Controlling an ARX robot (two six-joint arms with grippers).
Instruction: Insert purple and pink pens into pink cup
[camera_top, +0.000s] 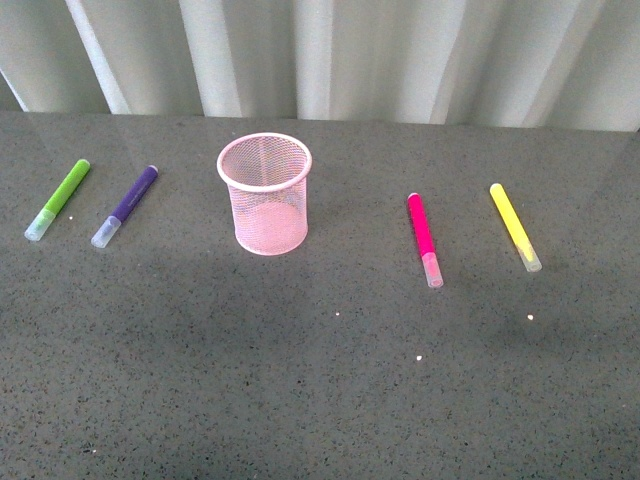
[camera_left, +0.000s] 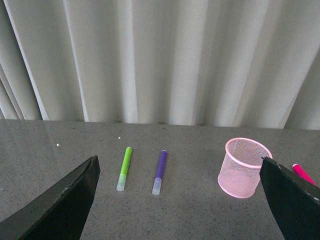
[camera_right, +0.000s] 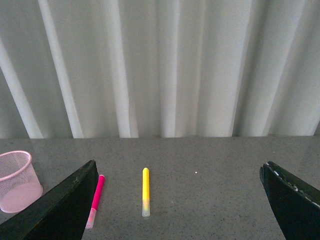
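You are looking at a dark grey, finely speckled table (camera_top: 320, 400) with a dull sheen. A few tiny white specks (camera_top: 418, 358) lie on its near part. Behind its far edge a pale pleated curtain (camera_top: 400, 50) closes off the whole room.

The cup (camera_top: 268, 215) stands upright a little left of the middle, and its mesh shows nothing inside. The purple pen (camera_top: 127, 205) lies flat well to its left, cap toward you. The green pen (camera_top: 60, 198) lies further left, roughly parallel and apart from it. The pink pen (camera_top: 423, 235) lies flat well to the cup's right, cap toward you, with the yellow pen (camera_top: 514, 225) further right again. No pen touches another or the cup.

Your left gripper (camera_left: 179, 162) hangs above the table with its fingers spread wide, holding nothing. Your right gripper (camera_right: 179, 164) is likewise spread and empty. Neither arm shows in the front view.
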